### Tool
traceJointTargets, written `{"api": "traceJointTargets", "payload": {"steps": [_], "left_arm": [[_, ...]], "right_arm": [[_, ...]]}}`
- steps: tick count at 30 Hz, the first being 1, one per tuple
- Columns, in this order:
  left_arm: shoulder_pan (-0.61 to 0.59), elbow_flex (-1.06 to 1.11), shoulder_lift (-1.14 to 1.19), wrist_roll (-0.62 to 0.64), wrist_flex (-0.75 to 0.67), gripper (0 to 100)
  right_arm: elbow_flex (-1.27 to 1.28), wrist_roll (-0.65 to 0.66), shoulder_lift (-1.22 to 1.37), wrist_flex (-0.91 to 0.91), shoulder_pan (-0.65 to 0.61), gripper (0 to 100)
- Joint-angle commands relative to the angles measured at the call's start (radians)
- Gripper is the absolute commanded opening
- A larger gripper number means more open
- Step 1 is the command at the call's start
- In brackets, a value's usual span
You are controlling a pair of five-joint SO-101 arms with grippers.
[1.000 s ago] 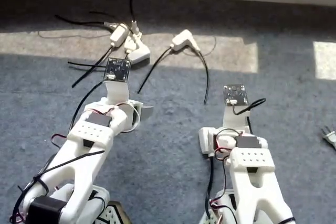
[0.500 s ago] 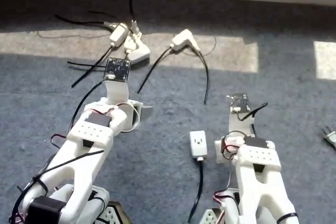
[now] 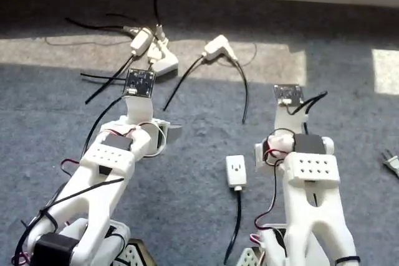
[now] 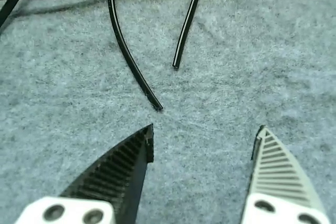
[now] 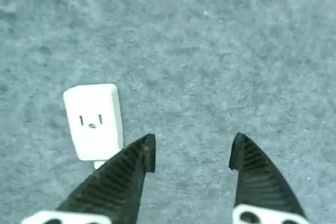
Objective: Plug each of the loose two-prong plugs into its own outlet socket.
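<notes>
Grey carpet (image 3: pixel 199 160) bears a white rectangular outlet socket (image 5: pixel 93 120) beside the right end effector (image 5: pixel 194 137), partly open.

No readable text, labels or numbers anywhere.

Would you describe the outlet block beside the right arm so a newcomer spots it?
On the grey carpet, look between the two arms. The outlet block lies there alone, face up; the other white pieces sit far off in sunlight.

light: sunlit band across far carpet (image 3: pixel 274 66) | near carpet shaded | wrist views: even, soft light
</notes>
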Motion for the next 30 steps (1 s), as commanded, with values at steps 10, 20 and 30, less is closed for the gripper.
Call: {"api": "traceJointTargets", "payload": {"steps": [10, 20, 30], "left_arm": [[0.008, -0.002, -0.027, 0.003, -0.015, 30], [0.007, -0.002, -0.027, 0.003, -0.015, 30], [0.007, -0.002, -0.027, 0.003, -0.012, 30]], "right_arm": [[0.156, -0.08, -0.002, -0.231, -0.157, 23.5], [0.203, -0.08, -0.002, -0.249, -0.231, 23.5], [0.363, 0.011, -0.002, -0.403, -0.099, 23.5]]}}
